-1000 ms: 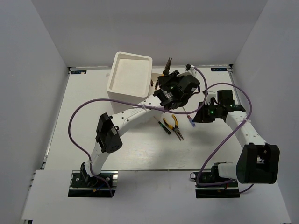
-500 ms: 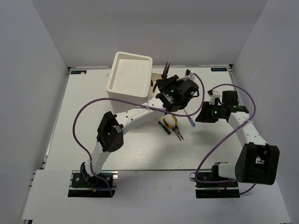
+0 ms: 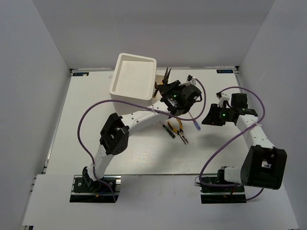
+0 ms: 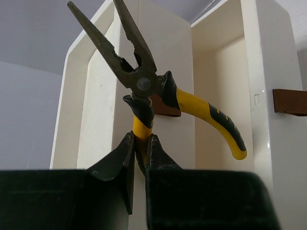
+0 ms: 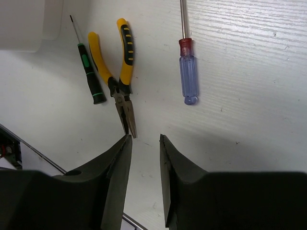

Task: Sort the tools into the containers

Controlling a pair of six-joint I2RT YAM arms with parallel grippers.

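Observation:
My left gripper (image 4: 140,139) is shut on one yellow handle of a pair of pliers (image 4: 144,81), whose nose points up and whose jaws are spread. It holds them close against the white drawers (image 4: 218,96) with dark knobs (image 4: 289,101). From above, this gripper (image 3: 167,85) and the held pliers (image 3: 166,74) sit at the right side of the tall white box (image 3: 133,76). My right gripper (image 5: 145,136) is open and holds nothing, hovering over the table near a second pair of pliers (image 5: 119,72), a thin dark-green screwdriver (image 5: 91,76) and a blue-handled screwdriver (image 5: 188,72).
On the table between the arms lie the second pliers (image 3: 180,129), the green screwdriver (image 3: 168,129) and the blue screwdriver (image 3: 195,123). Purple cables loop over both arms. Grey walls close in the table on the left, back and right.
My left gripper has lowered the pliers a little, beside the white box. The right gripper has drawn back slightly to the right.

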